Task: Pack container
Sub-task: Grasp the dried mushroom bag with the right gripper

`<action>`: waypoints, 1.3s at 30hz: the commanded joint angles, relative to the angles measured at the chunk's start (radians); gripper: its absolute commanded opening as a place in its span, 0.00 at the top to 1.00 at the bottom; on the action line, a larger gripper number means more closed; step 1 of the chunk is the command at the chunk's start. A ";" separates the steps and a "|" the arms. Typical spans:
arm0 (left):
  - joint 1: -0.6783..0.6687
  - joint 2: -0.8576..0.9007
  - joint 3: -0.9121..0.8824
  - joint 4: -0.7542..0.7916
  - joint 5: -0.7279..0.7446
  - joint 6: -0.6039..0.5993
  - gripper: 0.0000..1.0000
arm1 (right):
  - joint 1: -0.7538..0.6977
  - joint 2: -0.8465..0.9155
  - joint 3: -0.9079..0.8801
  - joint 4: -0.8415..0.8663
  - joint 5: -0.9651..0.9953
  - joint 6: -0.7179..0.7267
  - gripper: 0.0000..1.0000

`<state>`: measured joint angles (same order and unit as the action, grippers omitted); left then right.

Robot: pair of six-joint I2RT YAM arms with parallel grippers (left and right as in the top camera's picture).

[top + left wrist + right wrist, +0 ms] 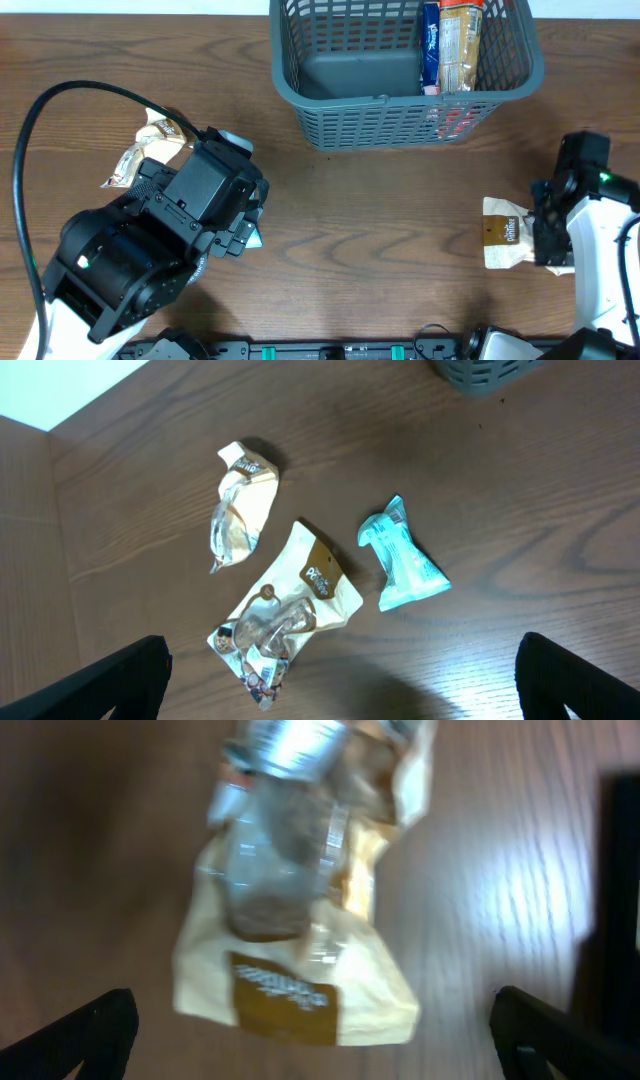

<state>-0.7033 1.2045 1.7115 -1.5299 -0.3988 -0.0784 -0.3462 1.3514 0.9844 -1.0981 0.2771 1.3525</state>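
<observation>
The container point(400, 122), a dark grey lattice basket, stands at the back of the table. A blue packet point(431, 45) and a tan packet point(461, 45) lie inside it. My left gripper point(340, 695) is open above three packets: a cream one point(240, 505), a cream-and-brown one point(290, 610) and a teal one point(402, 557). None of them is between its fingers point(110, 685). My right gripper point(310, 1050) is open just over a cream packet with a brown label point(300, 910), which also shows in the overhead view point(503, 232). That packet lies flat on the wood.
The left arm point(150, 250) covers much of the table's left front and hides most of the teal packet point(254, 237). A black cable point(40, 120) loops at the far left. The container's corner point(485, 372) shows at the top of the left wrist view.
</observation>
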 commanded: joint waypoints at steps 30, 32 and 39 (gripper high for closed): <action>0.000 0.004 0.000 -0.002 -0.012 -0.008 0.01 | -0.275 0.044 -0.193 0.385 -0.220 -0.322 0.01; 0.000 0.004 0.000 -0.002 -0.012 -0.008 0.01 | -0.275 0.074 -0.204 0.410 -0.230 -0.320 0.01; 0.000 0.004 0.000 -0.002 -0.012 -0.008 0.01 | -0.275 0.173 -0.207 0.422 -0.225 -0.292 0.01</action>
<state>-0.7033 1.2045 1.7115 -1.5295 -0.3988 -0.0780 -0.6144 1.4956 0.7853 -0.6788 0.0551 1.0626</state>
